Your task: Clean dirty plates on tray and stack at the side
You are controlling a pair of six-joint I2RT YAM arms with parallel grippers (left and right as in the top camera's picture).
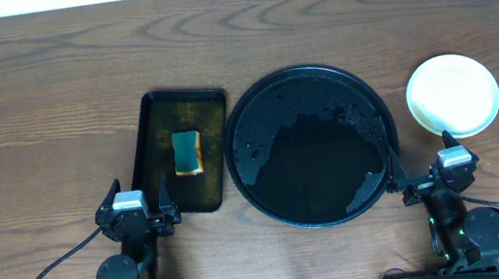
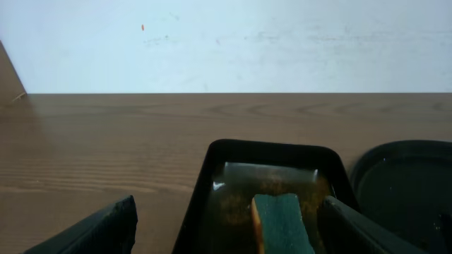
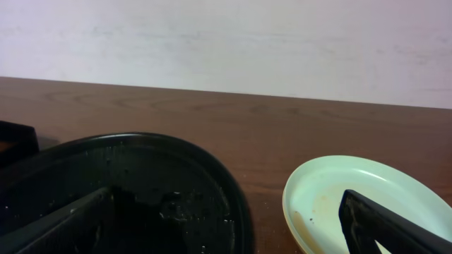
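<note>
Hazard: with my left end effector [image 2: 222,229] and right end effector [image 3: 226,229] both released, jaws wide and empty, a careless right-arm sweep could, in my judgement, knock the small round pale mint-green plates [image 3: 353,173], which rest on the brown wood-grain surface [image 1: 47,90] just right of the large round glossy black tray [image 1: 318,174]. The top plate shows a faint brown smear near its rim; I cannot tell the stack count.
</note>
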